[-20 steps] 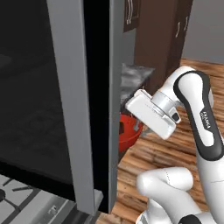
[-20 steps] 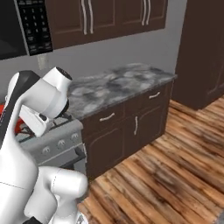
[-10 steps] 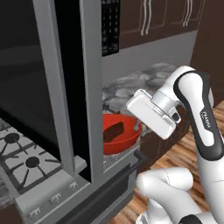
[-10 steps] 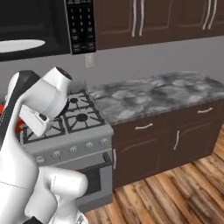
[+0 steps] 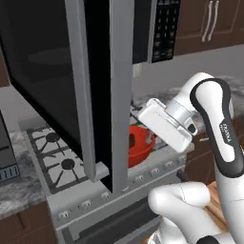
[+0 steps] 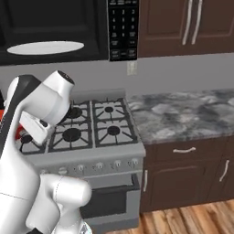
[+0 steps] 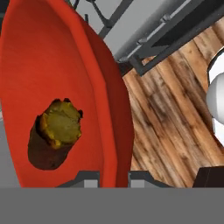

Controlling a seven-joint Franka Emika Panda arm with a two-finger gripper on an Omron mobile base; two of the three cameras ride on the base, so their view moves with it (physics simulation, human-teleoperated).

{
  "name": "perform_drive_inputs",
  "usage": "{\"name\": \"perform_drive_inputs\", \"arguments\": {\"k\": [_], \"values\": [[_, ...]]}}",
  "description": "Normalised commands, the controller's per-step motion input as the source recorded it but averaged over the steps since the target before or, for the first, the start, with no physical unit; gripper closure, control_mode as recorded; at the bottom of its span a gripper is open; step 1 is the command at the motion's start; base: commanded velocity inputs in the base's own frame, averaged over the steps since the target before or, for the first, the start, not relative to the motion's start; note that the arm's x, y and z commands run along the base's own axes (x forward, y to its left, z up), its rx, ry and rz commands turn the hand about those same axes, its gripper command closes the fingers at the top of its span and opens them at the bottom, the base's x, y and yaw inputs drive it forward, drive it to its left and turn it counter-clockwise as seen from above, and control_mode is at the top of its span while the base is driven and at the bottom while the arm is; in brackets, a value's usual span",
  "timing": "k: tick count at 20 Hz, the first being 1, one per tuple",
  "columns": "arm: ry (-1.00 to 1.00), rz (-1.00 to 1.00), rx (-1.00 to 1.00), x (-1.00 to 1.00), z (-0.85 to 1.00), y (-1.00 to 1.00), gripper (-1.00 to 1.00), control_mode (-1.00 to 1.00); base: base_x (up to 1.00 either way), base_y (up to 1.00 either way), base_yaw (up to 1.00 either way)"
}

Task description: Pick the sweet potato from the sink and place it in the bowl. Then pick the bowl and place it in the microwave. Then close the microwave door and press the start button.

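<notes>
Glossy red bowl (image 7: 65, 87), round and shallow, is pinched at its rim by the end effector (image 7: 113, 175) above the stove (image 6: 91, 123), cradling the stubby, rough brown sweet potato (image 7: 54, 133), its yellowish cut end facing the hand camera.

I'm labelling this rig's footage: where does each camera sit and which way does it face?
Left base view: behind the arm's left, facing the open microwave door and the bowl; arm at right.
Right base view: behind the arm's right, facing the stove and microwave; arm at left.
Hand view: along the gripper into the bowl holding the sweet potato.
Both base views share the stove.
</notes>
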Motion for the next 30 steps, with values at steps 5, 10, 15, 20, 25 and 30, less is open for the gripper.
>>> {"name": "perform_drive_inputs", "arguments": {"k": [5, 10, 15, 20, 25, 30], "values": [[0.00, 0.00, 0.00, 0.00, 0.00, 0.00, 1.00, 1.00, 0.65, -0.06, 0.30], [0.00, 0.00, 0.00, 0.00, 0.00, 0.00, 1.00, 1.00, 0.17, -0.17, 0.37], [0.00, 0.00, 0.00, 0.00, 0.00, 0.00, 1.00, 1.00, 0.23, -0.34, 0.38], [0.00, 0.00, 0.00, 0.00, 0.00, 0.00, 1.00, 1.00, 0.36, -0.37, 0.33], [0.00, 0.00, 0.00, 0.00, 0.00, 0.00, 1.00, 1.00, -0.03, -0.13, 0.06], [-0.08, -0.02, 0.00, -0.24, 0.12, -0.01, 1.00, -1.00, -0.23, 0.00, -0.01]]}}
